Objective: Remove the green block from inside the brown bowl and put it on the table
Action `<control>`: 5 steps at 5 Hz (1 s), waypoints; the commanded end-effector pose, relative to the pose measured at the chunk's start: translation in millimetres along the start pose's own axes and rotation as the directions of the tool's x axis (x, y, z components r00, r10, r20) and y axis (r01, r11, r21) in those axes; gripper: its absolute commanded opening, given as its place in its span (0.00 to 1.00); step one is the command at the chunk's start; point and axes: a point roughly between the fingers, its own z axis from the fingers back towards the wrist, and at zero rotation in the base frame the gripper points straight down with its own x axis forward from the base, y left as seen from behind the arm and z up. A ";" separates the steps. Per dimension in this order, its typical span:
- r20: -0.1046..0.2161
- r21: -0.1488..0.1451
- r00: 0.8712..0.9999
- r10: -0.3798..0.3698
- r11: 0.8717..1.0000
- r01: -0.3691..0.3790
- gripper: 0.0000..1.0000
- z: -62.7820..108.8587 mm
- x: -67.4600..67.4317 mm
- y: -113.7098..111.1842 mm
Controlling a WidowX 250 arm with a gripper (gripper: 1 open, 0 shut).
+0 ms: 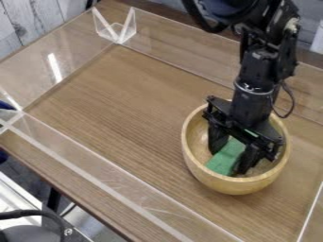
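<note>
1. The block (231, 158) lies inside the bowl (202, 159) at the lower right of the frame, directly under the gripper (240, 142), which points straight down into the bowl with its fingers closing on the block.
2. The block's upper end is hidden behind the fingers; the actual contact cannot be made out. The arm is cut off by the top edge.
3. One block, one bowl, one gripper, all over the table (120, 104), which has clear walls (76, 175).
</note>
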 end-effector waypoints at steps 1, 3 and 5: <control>0.061 -0.001 0.998 -0.007 1.000 0.007 0.00 16.2 4.1 -0.9; 0.066 -0.002 0.998 -0.003 1.000 0.003 0.00 22.5 1.4 1.9; 0.073 -0.003 0.997 0.003 1.000 -0.003 0.00 30.3 -1.3 5.9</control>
